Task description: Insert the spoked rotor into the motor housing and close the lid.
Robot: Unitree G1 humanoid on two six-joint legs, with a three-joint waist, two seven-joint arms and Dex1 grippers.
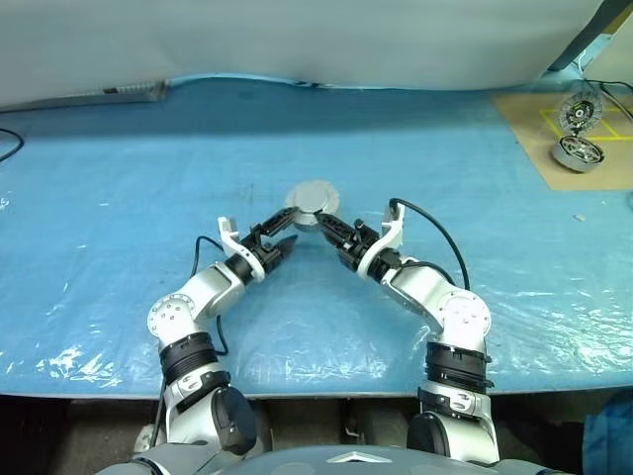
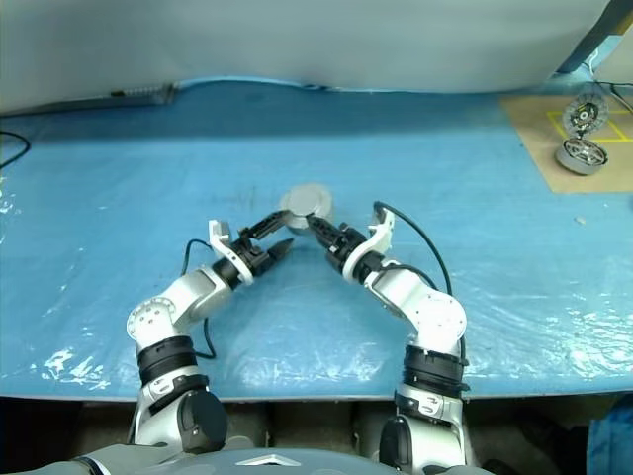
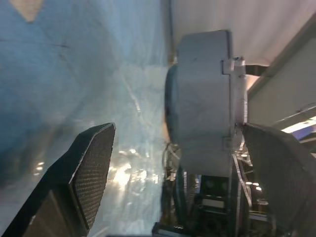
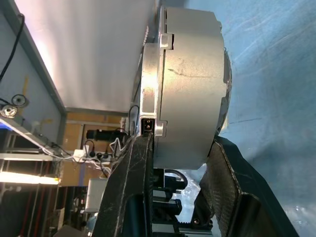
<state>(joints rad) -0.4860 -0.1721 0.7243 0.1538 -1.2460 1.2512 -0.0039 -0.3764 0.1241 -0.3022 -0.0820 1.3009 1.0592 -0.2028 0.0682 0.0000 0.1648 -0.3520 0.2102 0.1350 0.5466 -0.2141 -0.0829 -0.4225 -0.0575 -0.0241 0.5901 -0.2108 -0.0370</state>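
Nearest to us, our two arms reached forward over a blue plastic-covered table (image 1: 119, 247) and met at its middle.

Our right gripper (image 1: 326, 226) was clamped on a closed round silver-grey assembly, the motor housing (image 1: 313, 203) with the lid (image 4: 150, 74) seated on it. In the right wrist view the two black fingers (image 4: 222, 173) pressed on opposite sides of the puck, which stood on edge, with the lid's flange and small tabs along one side. No copper windings showed, so we judged the case already closed.

Our left gripper (image 1: 280, 240) sat just beside the housing with its fingers spread wide and holding nothing. In the left wrist view one pad (image 3: 94, 163) stood well apart from the housing's wall, with bare table showing between them.

We could not see the spoked rotor; we judged it was probably inside the shut case, though nothing showed that directly.

Farther off, at the table's far right corner, a brown board (image 1: 534, 124) with yellow tape markings carried two more round silver parts (image 1: 579, 129), too small for us to identify.

As far as we could judge, the insertion and the closing were done. What seemed next was closing our left gripper on the housing to take it over and letting go with the right.
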